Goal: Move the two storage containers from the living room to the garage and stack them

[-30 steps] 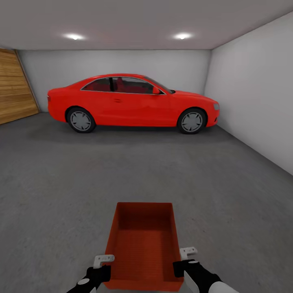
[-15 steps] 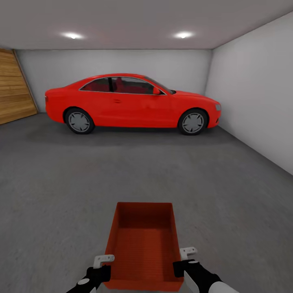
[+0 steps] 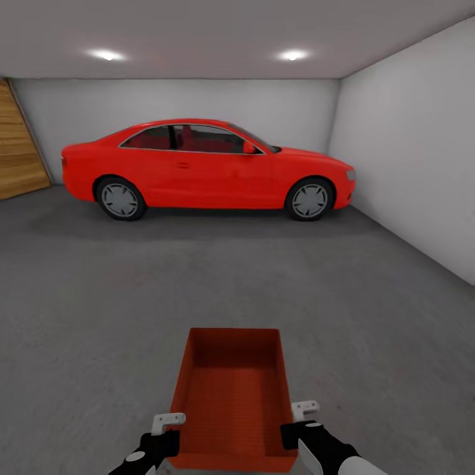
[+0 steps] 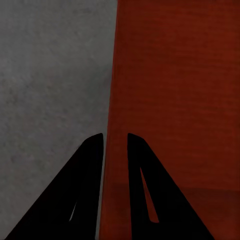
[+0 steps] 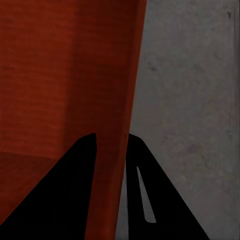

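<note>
The view has swung slightly, sliding the red car (image 3: 204,165) leftward. Between the arms, the storage container (image 3: 232,396) hangs level: left claw (image 3: 165,429) and right claw (image 3: 297,422) each pinch a side wall, sharing its width. Beyond lies the garage's grey concrete floor (image 3: 99,297), then white walls (image 3: 409,145).

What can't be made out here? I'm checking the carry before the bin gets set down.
- Head view: the bin's near wall and underside, cut off by the bottom edge; the gap to the floor cannot be told.
- Head view: the car's far side, hidden by its own body.
- Left wrist view: the fingers straddle the bin's wall, black shapes without detail.
- Right wrist view: the fingers likewise.
</note>
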Available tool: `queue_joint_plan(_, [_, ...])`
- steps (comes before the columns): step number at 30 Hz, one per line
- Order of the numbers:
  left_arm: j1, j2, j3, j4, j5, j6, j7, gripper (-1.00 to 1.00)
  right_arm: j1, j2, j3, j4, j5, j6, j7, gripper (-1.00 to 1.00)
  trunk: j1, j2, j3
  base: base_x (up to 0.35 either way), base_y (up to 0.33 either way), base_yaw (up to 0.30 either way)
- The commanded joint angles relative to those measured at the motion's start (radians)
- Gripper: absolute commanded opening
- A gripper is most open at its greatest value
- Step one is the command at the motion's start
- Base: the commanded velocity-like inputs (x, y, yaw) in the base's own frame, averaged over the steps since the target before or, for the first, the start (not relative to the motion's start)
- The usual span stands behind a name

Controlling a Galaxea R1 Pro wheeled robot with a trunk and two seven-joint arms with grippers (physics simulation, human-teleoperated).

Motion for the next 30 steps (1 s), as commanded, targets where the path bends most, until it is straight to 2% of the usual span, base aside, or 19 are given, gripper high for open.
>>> queue_joint_plan(1, [-0.001,0.001,-0.017,0.0,0.006,-0.004,0.009,-1.0,0.0,-0.007,0.042,0.0,0.018,0.008,-0.008,-1.0,0.0,0.0,-0.001,0.253,0.026,-0.224])
queue_joint_plan(15, [-0.001,0.001,-0.017,0.0,0.006,-0.004,0.009,-1.0,0.0,-0.007,0.042,0.0,0.017,0.01,-0.007,-1.0,0.0,0.0,-0.001,0.254,0.074,-0.271])
queue_joint_plan(30, [-0.001,0.001,-0.017,0.0,0.007,-0.004,0.008,-1.0,0.0,-0.007,0.042,0.0,0.018,0.01,-0.007,-1.0,0.0,0.0,-0.001,0.271,0.135,-0.283])
